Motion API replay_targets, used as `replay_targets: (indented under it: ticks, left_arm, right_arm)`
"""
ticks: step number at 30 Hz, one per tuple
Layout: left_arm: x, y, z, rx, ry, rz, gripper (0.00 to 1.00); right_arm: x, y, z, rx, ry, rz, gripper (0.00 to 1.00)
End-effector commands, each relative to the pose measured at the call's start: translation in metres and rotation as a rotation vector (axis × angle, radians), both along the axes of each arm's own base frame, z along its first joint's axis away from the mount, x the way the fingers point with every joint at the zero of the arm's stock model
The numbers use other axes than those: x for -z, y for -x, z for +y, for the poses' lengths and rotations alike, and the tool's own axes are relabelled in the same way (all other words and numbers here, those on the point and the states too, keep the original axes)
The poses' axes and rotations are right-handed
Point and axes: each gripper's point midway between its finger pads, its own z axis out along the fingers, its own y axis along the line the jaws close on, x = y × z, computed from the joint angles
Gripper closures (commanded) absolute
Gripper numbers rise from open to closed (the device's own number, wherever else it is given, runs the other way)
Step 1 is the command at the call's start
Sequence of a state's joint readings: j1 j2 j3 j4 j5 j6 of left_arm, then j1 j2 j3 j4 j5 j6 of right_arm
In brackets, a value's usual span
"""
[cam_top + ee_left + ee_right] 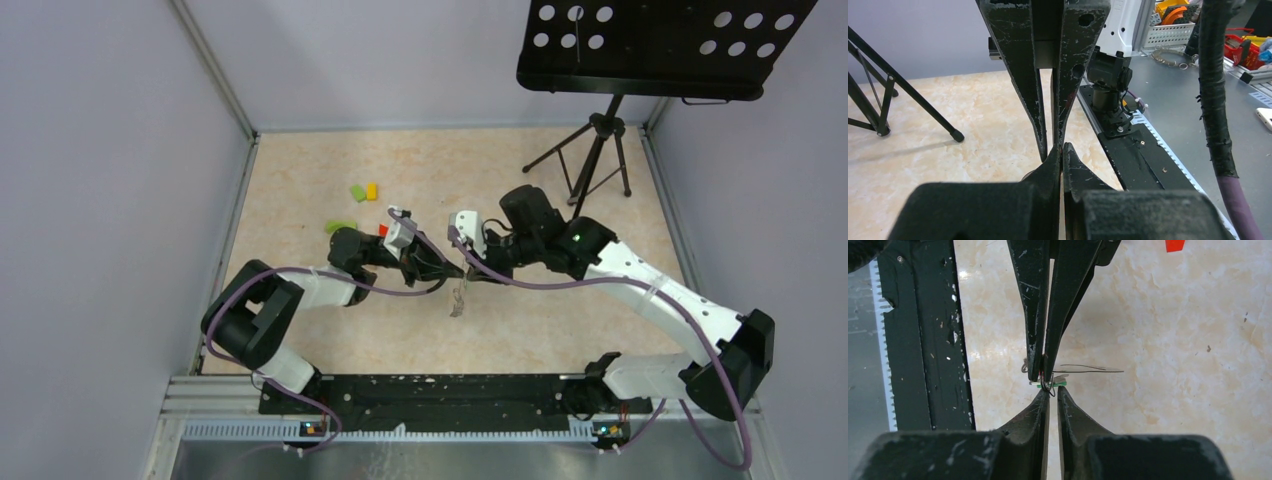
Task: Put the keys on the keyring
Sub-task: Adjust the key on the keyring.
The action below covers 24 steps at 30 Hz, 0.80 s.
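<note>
Grippers nose to nose over the table (560,335): left gripper (1042,375) clamps tight on the keyring (1090,370), its thin loop poking out sideways; right gripper (1053,393) is narrow, grip unclear, tips at the green tag (1062,383); keys (459,299) dangle beneath

From up top the keys (459,300) are just a tiny grey smudge dangling under the fingertips, way too small to count. On the right wrist cam the left gripper (1042,376) covers most of the keyring (1098,371), and all you get of the keys is a green tag (1061,384). Can't tell what's actually pinched.
</note>
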State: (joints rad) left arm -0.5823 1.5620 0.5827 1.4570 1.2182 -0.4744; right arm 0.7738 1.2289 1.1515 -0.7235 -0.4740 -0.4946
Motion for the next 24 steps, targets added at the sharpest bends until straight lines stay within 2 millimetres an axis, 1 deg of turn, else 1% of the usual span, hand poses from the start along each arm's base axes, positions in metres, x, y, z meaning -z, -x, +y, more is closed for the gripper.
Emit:
replay_targets:
  ticks: [1,5,17,24]
  left_arm:
    - [-0.013,0.009,0.004,0.021,0.050,-0.075,1.00]
    - [-0.013,0.011,0.005,0.020,0.059,-0.084,1.00]
    - [-0.016,0.016,0.007,0.042,0.078,-0.076,1.00]
    - [-0.016,0.016,0.007,0.036,0.082,-0.072,1.00]
  right_arm:
    - [-0.013,-0.004,0.003,-0.008,-0.056,-0.042,0.94]
    - [-0.012,-0.004,0.004,-0.008,-0.057,-0.037,1.00]
    - [-0.006,-0.002,0.009,-0.029,-0.063,-0.012,1.00]
    - [-0.005,-0.002,0.014,-0.052,-0.078,-0.006,1.00]
